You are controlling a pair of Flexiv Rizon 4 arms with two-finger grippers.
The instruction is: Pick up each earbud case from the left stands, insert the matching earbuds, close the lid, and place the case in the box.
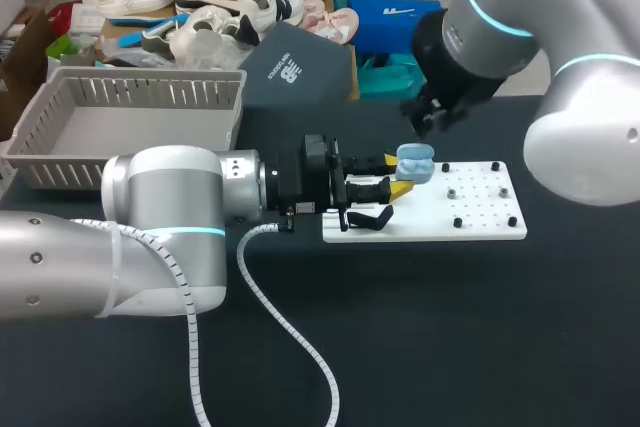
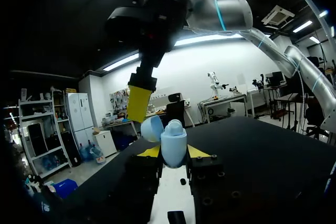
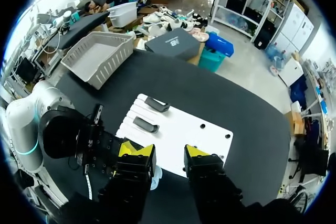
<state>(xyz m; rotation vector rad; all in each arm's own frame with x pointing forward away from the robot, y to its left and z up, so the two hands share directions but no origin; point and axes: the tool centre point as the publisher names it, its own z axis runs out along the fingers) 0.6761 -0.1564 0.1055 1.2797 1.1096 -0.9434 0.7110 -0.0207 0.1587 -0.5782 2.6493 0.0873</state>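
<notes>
- The blue earbud case point(image 1: 415, 161), its lid swung open, is pinched between the fingers of the left gripper point(image 1: 403, 176) over the white board point(image 1: 480, 219).
- The right gripper point(image 1: 428, 125) is held at 12 o'clock of the case, fingers spread, nothing between them.
- The grey box point(image 1: 60, 162) is found at 10 o'clock of the board, well apart.

I see a matte black tabletop point(image 1: 450, 347); a flat white plastic board point(image 1: 420, 224) with black studs point(image 1: 457, 222) lies toward 3 o'clock.
</notes>
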